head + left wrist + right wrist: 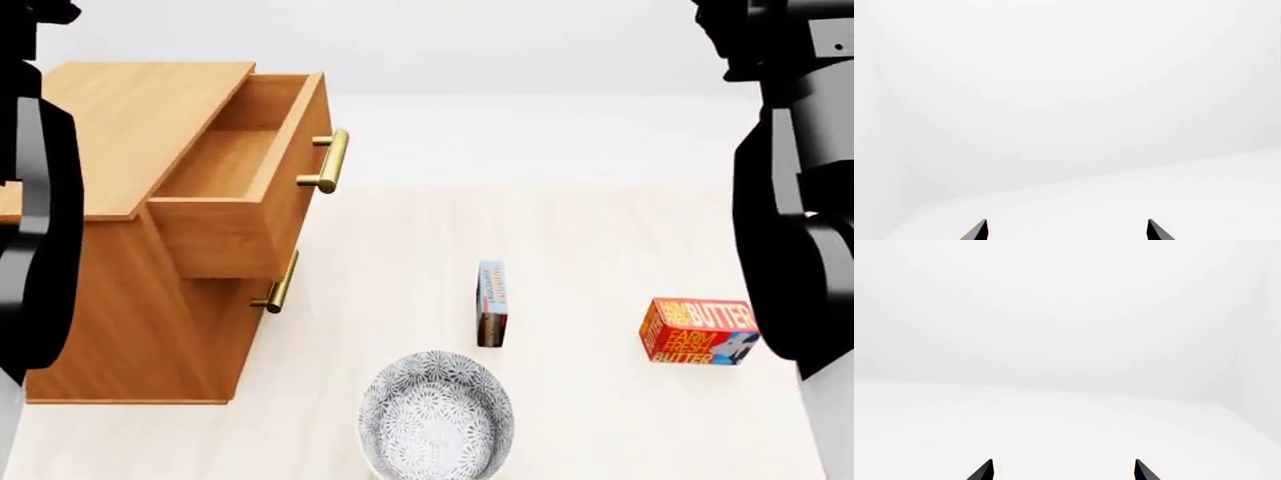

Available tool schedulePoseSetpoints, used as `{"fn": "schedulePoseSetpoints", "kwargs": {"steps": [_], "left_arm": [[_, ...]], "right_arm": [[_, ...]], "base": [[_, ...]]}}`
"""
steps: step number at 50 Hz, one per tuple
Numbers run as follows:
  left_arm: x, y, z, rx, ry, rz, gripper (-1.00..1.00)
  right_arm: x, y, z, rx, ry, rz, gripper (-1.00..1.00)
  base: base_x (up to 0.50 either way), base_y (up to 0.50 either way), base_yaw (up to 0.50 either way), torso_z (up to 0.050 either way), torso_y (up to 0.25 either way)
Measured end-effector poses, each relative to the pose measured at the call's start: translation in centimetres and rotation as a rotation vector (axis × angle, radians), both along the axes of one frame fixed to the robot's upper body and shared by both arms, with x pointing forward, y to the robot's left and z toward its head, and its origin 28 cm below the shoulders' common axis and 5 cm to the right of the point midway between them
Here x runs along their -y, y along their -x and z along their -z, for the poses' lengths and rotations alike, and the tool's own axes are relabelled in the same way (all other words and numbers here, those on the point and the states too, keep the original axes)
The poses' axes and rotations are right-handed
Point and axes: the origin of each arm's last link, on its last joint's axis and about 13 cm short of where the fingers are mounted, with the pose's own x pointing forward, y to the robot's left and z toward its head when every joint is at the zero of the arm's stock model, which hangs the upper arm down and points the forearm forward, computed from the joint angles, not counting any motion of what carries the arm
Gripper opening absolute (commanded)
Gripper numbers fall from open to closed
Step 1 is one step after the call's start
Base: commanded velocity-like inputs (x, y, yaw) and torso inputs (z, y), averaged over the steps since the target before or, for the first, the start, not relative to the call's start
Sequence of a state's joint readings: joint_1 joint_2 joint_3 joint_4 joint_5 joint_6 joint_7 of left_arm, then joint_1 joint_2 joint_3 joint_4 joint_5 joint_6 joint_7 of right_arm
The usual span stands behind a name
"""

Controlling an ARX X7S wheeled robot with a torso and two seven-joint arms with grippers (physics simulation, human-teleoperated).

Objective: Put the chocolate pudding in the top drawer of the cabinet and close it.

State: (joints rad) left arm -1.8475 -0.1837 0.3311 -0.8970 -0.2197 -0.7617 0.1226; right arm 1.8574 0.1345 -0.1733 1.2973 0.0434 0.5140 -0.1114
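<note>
A: What's on the left?

B: The cabinet (127, 300). Its top drawer (234, 190) is pulled out and looks empty inside. The lower drawer (267, 290) is shut.

A: Where's the chocolate pudding (493, 300)?

B: In the middle of the bench (587, 250), standing on its thin edge, well apart from the cabinet. A patterned bowl (437, 415) sits nearer to us. A butter box (698, 331) is off to the right.

A: And the grippers?

B: The left gripper (1066, 231) has its jaws spread wide, holding nothing. The right gripper (1063, 471) is the same. Both wrist views only see white room.

A: How should it grab the pudding?

B: I think an arm should come down from above and pinch the two flat sides gently. The box is thin, so a bump could tip it.

A: The bench?

B: Pale wood, smooth. White walls behind.
</note>
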Motion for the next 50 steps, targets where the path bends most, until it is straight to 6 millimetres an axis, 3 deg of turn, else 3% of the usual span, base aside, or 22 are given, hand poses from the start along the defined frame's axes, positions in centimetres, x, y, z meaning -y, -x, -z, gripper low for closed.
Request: {"fn": "schedulePoseSetpoints", "kwargs": {"steps": [30,50], "left_arm": [[0.0,0.1,0.9,-0.071,-0.002,0.000,1.00],[-0.4,2.4,3.0,-0.376,-0.112,0.071,1.00]], "right_arm": [[-0.2,-0.1,1.0,-0.032,-0.001,-0.016,1.00],[0.1,-0.1,2.2,-0.059,-0.007,-0.021,1.00]], "base": [[0.00,0.00,0.00,0.000,-0.090],[0.00,0.00,0.00,0.000,0.000]]}}
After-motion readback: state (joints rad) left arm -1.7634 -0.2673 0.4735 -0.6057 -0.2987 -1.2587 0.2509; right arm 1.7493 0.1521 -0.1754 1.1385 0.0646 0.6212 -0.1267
